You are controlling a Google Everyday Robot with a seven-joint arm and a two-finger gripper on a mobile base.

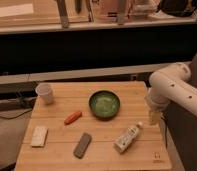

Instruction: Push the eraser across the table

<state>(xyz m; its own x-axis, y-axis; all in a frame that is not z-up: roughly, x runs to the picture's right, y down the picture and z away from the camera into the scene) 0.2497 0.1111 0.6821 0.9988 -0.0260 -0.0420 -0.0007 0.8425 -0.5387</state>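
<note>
Nothing done yet: the gripper [154, 118] hangs open and empty at the table [57, 159] edge. The eraser [82, 145] lies well away from it, past the bottle [128, 137]. The whole push remains.

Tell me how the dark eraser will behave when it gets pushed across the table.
The eraser lies flat and low, so it will probably slide rather than tip or roll. Its oblong shape may make it swivel if pushed off-centre. The end effector hangs open at the edge of the table, well apart from the eraser.
</note>
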